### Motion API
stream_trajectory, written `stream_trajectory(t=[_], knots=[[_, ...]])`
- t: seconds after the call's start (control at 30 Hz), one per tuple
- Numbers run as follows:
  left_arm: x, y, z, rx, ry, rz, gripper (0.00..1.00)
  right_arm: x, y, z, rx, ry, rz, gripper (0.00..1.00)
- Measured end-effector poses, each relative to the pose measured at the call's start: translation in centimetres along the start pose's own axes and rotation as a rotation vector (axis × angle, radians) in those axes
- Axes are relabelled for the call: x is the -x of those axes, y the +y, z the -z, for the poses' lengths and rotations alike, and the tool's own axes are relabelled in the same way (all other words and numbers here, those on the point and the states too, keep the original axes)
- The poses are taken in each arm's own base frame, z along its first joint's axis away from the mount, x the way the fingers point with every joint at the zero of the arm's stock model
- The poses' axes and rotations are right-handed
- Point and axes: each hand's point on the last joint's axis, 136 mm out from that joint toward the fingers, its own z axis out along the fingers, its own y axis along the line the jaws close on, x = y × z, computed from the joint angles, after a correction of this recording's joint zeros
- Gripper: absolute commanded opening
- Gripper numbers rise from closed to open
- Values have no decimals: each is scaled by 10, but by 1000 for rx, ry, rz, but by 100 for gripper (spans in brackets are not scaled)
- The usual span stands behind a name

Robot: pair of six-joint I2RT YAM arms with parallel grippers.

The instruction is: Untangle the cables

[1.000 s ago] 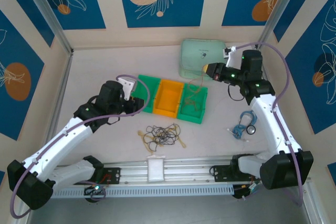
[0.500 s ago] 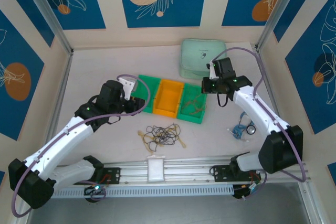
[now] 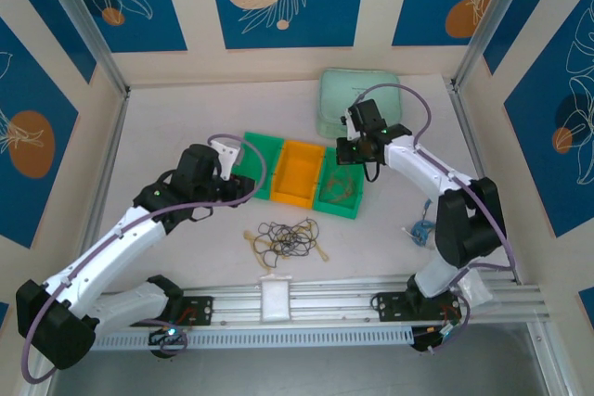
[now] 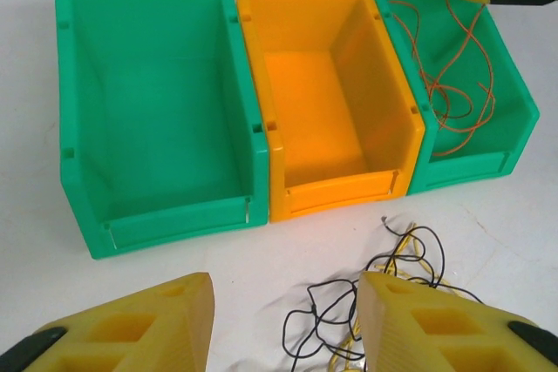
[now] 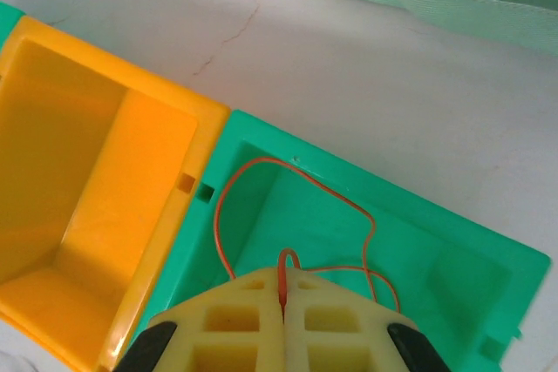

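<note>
Carried by the right claw (image 5: 283, 283), the red-orange cable (image 5: 261, 160) is now above the right green bin (image 4: 459, 172). One second before, this claw was further back, at the edge of the mint-green pouch (image 3: 360, 99). The claw is closed, and the cable is pinched between its two yellow fingers. From the pinch a thin loop goes forward past the fingertips and bends down into the bin directly under the claw. In the left wrist view, more of the same cable lies in loose curls on the floor of this bin. To the left of the right claw stands the orange bin (image 4: 331, 111), touching the green one.

The black and yellow cables (image 3: 290, 240) lie in one tangle on the tabletop (image 3: 186, 118), low beside the right finger of the left claw (image 4: 283, 302). Some black strands reach under the gap between its fingers. Whether they touch the finger I cannot tell.

The left claw is at almost the same place as before. It is open: the two yellow fingers are apart and they grip nothing. Straight ahead of it stand the left green bin (image 4: 157, 128) and the orange bin, side by side. The bin with the red-orange cable is ahead and to its right.
</note>
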Motion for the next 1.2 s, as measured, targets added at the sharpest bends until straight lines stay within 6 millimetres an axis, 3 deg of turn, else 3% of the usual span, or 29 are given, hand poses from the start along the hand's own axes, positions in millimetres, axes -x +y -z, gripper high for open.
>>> stream_trajectory(t=[0.3,0.6,0.8,0.97,1.1,1.2], knots=[[-7,2,-3,5,20,-5,47,-13,-11,-38,-52,75,-2,4],[-24,7,-15,17,75,5,58,-22,-16,-36,-77,111,-9,18],[-28,9,-20,22,96,7,57,-8,-11,-3,-56,39,-14,21],[-29,7,-21,10,99,14,46,9,-1,40,-10,-71,-2,20],[-32,4,-20,-8,113,28,39,-2,17,70,87,-106,25,17],[-38,1,-20,-31,144,46,37,-25,35,81,178,-80,51,16]])
